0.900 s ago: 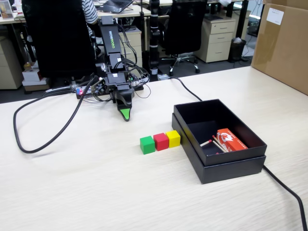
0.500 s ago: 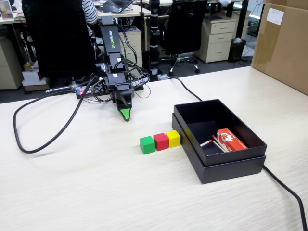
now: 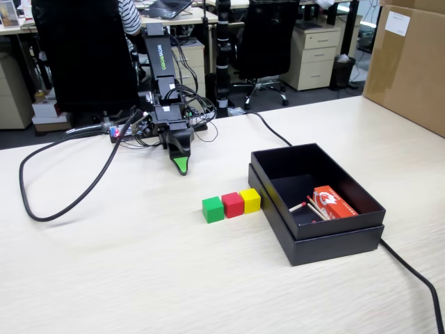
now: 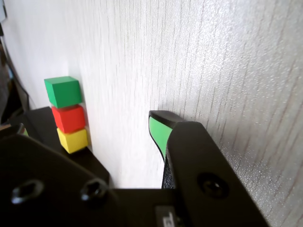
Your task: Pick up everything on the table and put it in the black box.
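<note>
— Nothing has moved since the earlier frames. Where do the cubes sit?

— Mid-frame on the table (image 3: 104,278), touching in a row: green cube (image 3: 213,209), red cube (image 3: 233,204), yellow cube (image 3: 250,200), the yellow just beside the black box (image 3: 334,240) at right.

— How would they handle?

— Probably light, rigid, flat-sided; pinch opposite free faces, an end cube first.

— And the gripper (image 3: 181,165), farther back?

— Empty, tip low near the table; how far open cannot be told.

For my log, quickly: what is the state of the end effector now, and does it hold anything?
End effector: cannot be told whether open or closed, only one green tip shows; it holds nothing, resting low over the table.
</note>
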